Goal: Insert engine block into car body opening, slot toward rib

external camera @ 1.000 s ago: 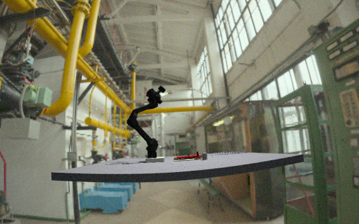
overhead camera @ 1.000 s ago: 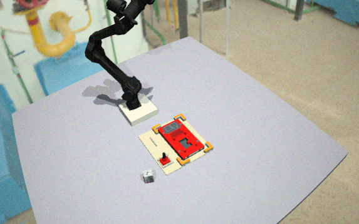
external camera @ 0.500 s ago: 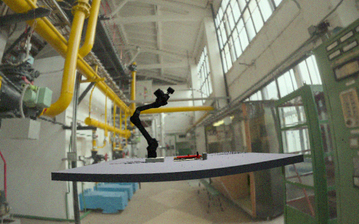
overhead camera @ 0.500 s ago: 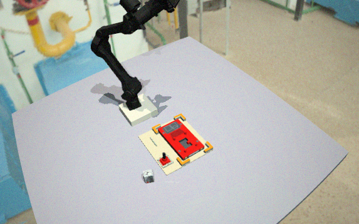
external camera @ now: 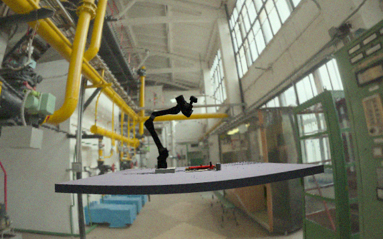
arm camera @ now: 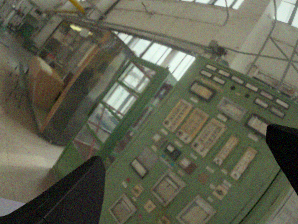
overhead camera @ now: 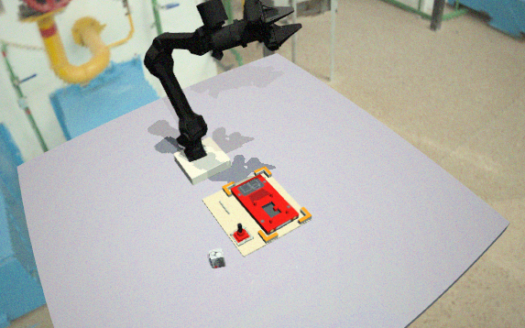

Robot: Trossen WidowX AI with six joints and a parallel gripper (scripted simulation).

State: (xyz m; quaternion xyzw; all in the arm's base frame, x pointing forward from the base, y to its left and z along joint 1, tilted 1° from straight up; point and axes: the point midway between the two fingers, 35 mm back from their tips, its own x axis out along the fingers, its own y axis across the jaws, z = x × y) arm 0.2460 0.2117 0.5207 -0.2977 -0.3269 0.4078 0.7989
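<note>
The red car body (overhead camera: 266, 204) (external camera: 199, 166) lies flat on a cream board (overhead camera: 220, 212), held by orange corner brackets, with a grey square opening (overhead camera: 271, 211) in its top. The small grey engine block (overhead camera: 216, 258) (external camera: 218, 165) stands on the table in front of the board's near-left corner. My gripper (overhead camera: 287, 23) (external camera: 191, 104) (arm camera: 189, 149) is open and empty, high above the table's far side, far from both. The wrist view shows only its two dark fingers against a green control panel.
A red base with a black peg (overhead camera: 241, 234) stands on the board's near-left part. The arm's white base plate (overhead camera: 203, 166) (external camera: 164, 170) sits behind the board. The lavender table (overhead camera: 108, 220) (external camera: 246, 173) stretches well out on the right.
</note>
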